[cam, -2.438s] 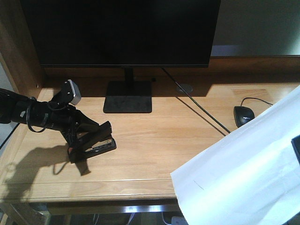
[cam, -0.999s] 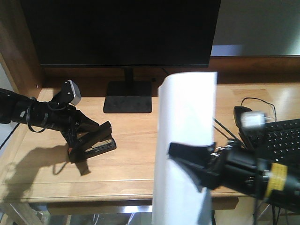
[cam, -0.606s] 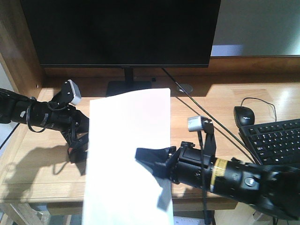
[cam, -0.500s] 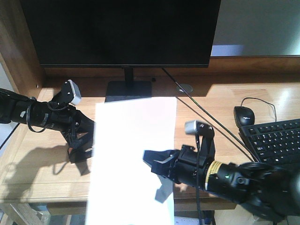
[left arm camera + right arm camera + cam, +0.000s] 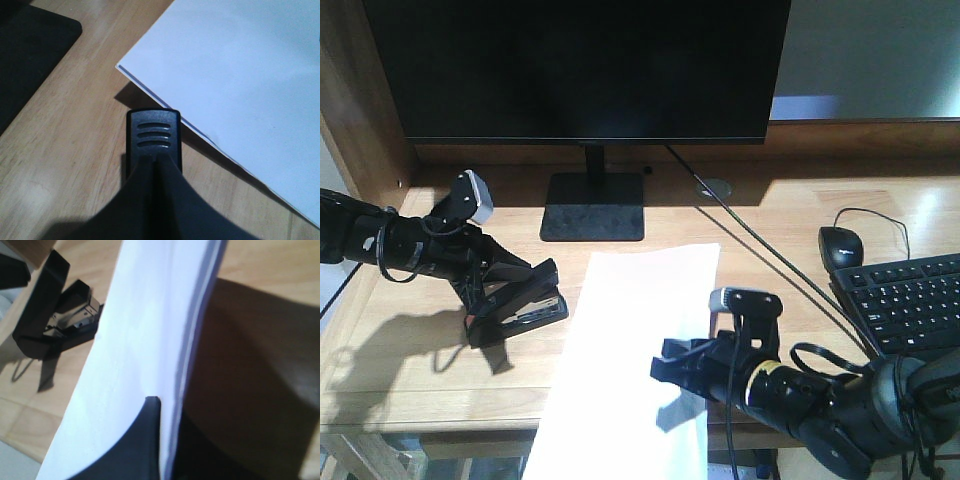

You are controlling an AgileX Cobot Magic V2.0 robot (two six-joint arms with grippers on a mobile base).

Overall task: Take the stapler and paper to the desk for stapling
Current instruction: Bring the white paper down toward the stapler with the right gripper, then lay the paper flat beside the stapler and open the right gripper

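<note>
The black stapler (image 5: 528,303) rests on the light-wood desk (image 5: 650,225) at the left, mouth agape, with my left gripper (image 5: 503,297) shut on it. In the left wrist view its ribbed tip (image 5: 152,131) sticks out past my left gripper (image 5: 153,160). The white paper (image 5: 640,350) lies slanted across the desk's front edge, its far corner just right of the stapler. My right gripper (image 5: 672,368) is shut on the paper's right edge. In the right wrist view the paper (image 5: 145,335) curves up past one dark finger (image 5: 145,440), and the stapler (image 5: 67,315) sits beyond it.
A dark monitor (image 5: 580,70) on a black stand base (image 5: 593,207) fills the back. A cable (image 5: 750,235) runs diagonally across the desk. A black mouse (image 5: 840,245) and keyboard (image 5: 910,300) sit at the right. A wooden side wall (image 5: 355,110) bounds the left.
My right arm has brought the paper down from in front of the camera, settling it lower and to the right; the stapler shows again. My left arm has not moved.
</note>
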